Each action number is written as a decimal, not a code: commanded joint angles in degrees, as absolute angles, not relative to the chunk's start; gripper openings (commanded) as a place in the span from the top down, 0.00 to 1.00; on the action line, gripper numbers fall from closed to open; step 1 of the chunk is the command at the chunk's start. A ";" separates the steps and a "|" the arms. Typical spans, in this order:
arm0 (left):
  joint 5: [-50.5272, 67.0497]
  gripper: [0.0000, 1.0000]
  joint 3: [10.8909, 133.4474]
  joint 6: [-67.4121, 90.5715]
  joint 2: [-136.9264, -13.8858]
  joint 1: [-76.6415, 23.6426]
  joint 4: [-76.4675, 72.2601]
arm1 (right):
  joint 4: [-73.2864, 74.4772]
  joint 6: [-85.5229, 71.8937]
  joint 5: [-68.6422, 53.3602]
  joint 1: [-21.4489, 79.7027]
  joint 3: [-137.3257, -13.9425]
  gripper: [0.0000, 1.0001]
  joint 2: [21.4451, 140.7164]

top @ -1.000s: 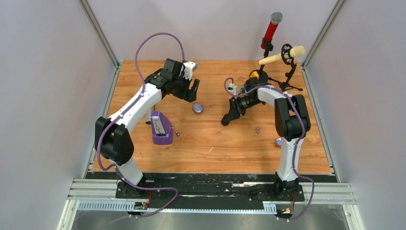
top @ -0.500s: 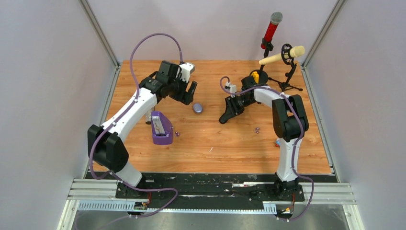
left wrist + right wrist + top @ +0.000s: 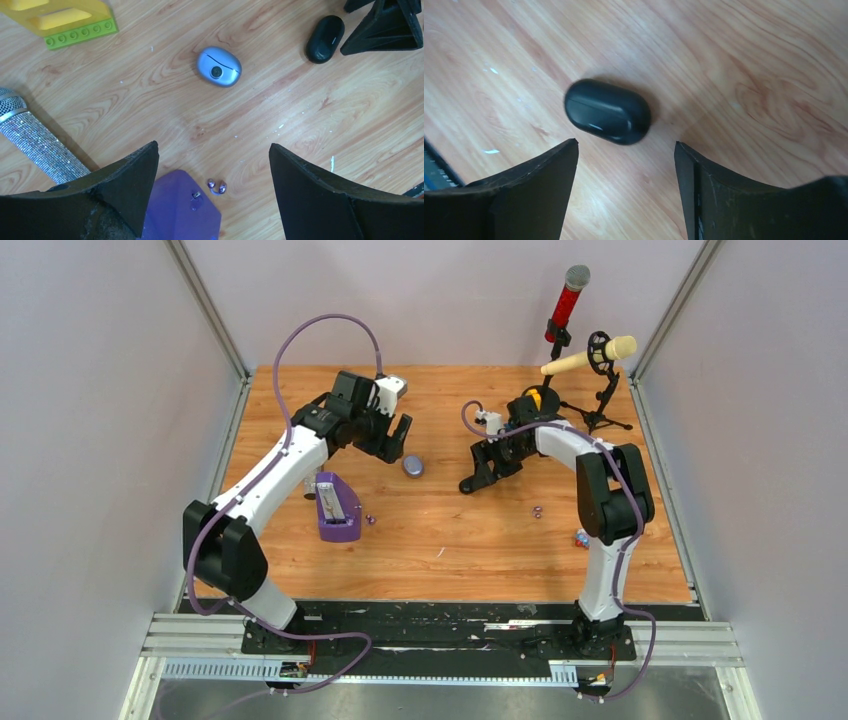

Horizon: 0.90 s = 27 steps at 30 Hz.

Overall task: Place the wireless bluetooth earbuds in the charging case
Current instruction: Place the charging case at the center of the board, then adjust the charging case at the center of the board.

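Right jaws: wide, empty, above black charging case (image 3: 607, 111), lid shut, on worktop (image 3: 749, 60). I should straddle its short axis squarely. Left jaws: wide, empty; purple earbuds (image 3: 217, 186) lie below, between them.

I see a closed black case (image 3: 607, 111) and a closed bluish case (image 3: 218, 66) lying flat, two purple earbuds (image 3: 217, 186) loose outside them.

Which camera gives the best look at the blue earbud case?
Left wrist: the blue case sits unobstructed, its seam and dark round spot clear. Top external shows only a small blue pebble beside the left gripper. Right wrist doesn't show it.
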State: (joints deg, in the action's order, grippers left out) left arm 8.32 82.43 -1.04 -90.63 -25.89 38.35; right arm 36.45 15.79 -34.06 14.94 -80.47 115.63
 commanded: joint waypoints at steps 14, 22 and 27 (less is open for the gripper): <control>0.36 0.00 80.01 -7.14 -91.88 -25.92 35.17 | 30.38 26.41 -18.43 20.86 -70.98 0.19 92.50; -0.70 0.00 84.77 -11.41 -100.61 -26.08 33.97 | 18.25 28.29 -15.35 24.61 -57.72 0.00 73.17; 1.90 0.00 87.63 -18.85 -104.72 -27.39 35.20 | 21.31 26.01 -24.65 24.61 -58.05 0.00 70.72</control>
State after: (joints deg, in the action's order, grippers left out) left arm 0.23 83.66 -11.92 -103.48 -26.13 36.16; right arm 23.16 27.57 -17.89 24.77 -57.95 72.12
